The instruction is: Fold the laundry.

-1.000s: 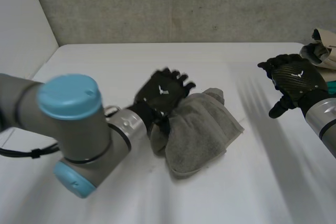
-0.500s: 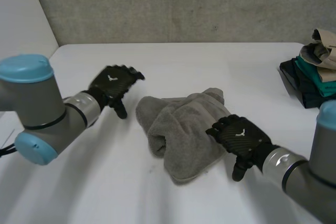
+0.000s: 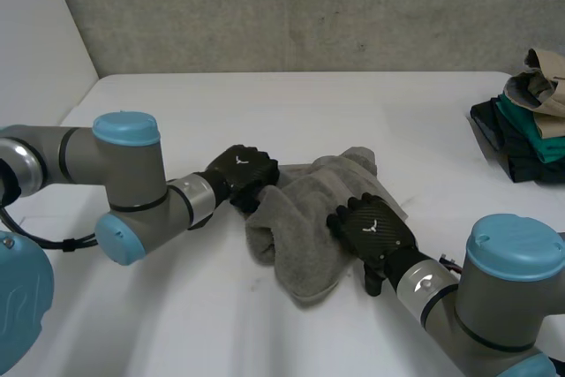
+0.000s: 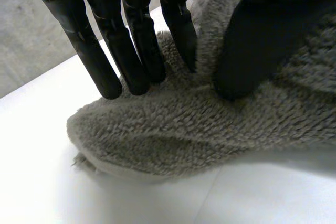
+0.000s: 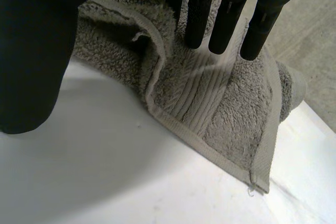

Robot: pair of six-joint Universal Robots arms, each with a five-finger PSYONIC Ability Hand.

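Left hand back pinching grey towel, right hand atop, towel diagonal

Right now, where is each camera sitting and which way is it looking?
Head view: behind the arms, looking down at the white table; both arms, left hand, right hand show.
Left wrist view: on that wrist, looking along its fingers at the grey towel.
Right wrist view: on that wrist, looking along its fingers at the towel's hem.
All share the towel.

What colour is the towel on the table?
The towel is plain grey, ribbed near its hem; the right wrist view shows it best.
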